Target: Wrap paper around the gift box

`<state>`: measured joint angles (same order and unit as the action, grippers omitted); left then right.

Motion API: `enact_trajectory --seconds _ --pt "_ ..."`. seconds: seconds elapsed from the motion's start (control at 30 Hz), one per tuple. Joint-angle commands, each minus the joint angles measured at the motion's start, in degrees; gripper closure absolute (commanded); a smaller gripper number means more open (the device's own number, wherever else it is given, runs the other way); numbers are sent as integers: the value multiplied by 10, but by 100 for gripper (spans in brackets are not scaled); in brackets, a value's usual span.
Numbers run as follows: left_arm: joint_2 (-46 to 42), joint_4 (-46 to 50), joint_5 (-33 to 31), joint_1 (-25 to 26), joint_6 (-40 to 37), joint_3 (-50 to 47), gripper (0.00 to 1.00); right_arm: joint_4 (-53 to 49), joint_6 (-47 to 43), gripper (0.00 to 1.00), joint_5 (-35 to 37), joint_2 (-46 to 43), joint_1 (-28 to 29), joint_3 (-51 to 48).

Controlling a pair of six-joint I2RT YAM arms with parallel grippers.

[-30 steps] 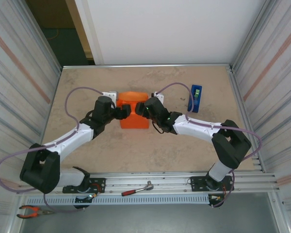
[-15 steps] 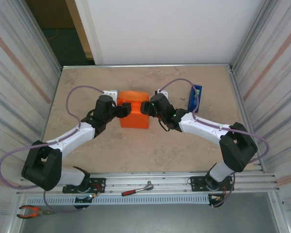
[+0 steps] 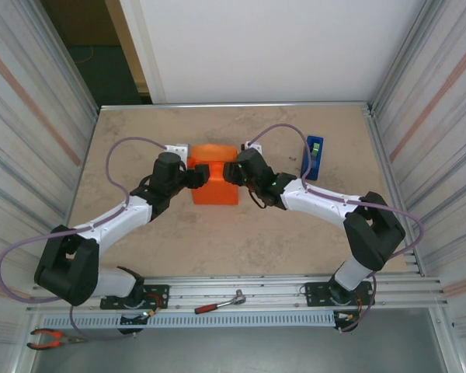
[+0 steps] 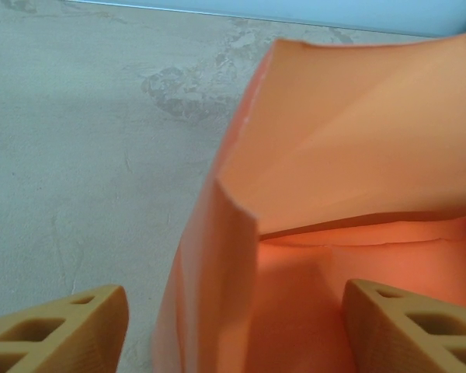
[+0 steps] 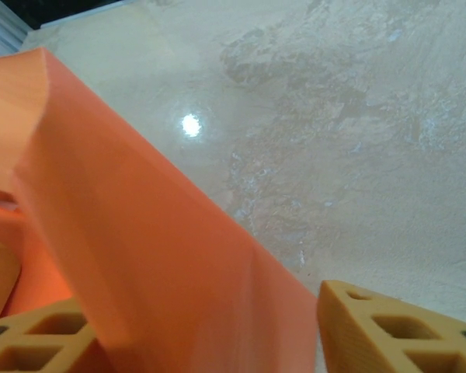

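Now that both sets of jaws have narrowed, we see the left tool and right tool part-open astride the paper flaps, gripping nothing, left of the tape dispenser. The gift box hides inside, so end folds look next.

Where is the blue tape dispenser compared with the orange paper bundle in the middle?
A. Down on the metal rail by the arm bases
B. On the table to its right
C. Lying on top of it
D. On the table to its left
B: seen from above, the blue tape dispenser stands on the table off to the right of the orange paper, with bare tabletop between them.
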<state>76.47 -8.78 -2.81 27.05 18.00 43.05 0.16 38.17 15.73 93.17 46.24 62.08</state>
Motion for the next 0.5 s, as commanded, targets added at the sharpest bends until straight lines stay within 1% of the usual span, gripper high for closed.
enact_trajectory --seconds 0.0,0.07,0.2,0.27,0.47 --pt "1 9 2 -2 -20 19 33 -48 -20 46 15 22 7 4" --pt "6 2 8 -2 -20 17 39 -53 -21 49 18 22 9 7" --pt "5 -20 21 0 -12 1 56 -66 -28 60 28 23 14 14" --pt "5 -23 21 4 -9 -4 57 -68 -31 64 33 25 15 15" --pt "8 -26 20 25 -9 -2 63 -68 -37 86 37 26 19 29"
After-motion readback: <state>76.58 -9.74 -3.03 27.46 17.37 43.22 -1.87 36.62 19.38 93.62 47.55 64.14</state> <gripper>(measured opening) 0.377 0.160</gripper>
